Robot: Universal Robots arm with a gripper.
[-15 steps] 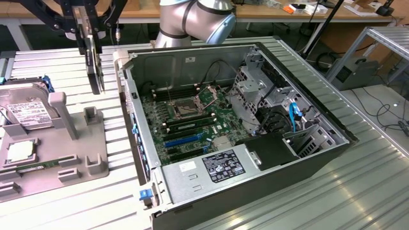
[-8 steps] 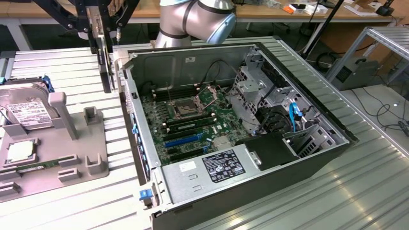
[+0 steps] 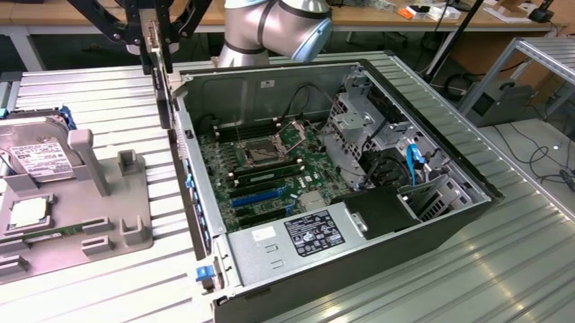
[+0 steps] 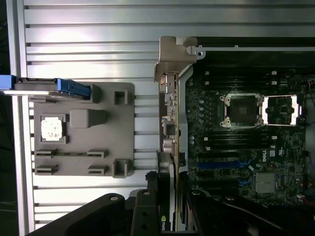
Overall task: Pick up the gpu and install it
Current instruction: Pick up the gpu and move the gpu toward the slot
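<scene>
My gripper hangs at the exterior view's upper left, shut on the gpu. The card stands on edge, just outside the rear wall of the open computer case. In the wrist view the gpu runs edge-on out from between my fingers, and its bracket end lies over the case's edge. The motherboard lies flat inside the case. Its blue expansion slots are bare and sit well below and to the side of the card.
A grey parts fixture on the slatted table holds a hard drive and a small chip. Inside the case are the drive cage, the open processor socket and the labelled power supply. The arm's body stands behind the case.
</scene>
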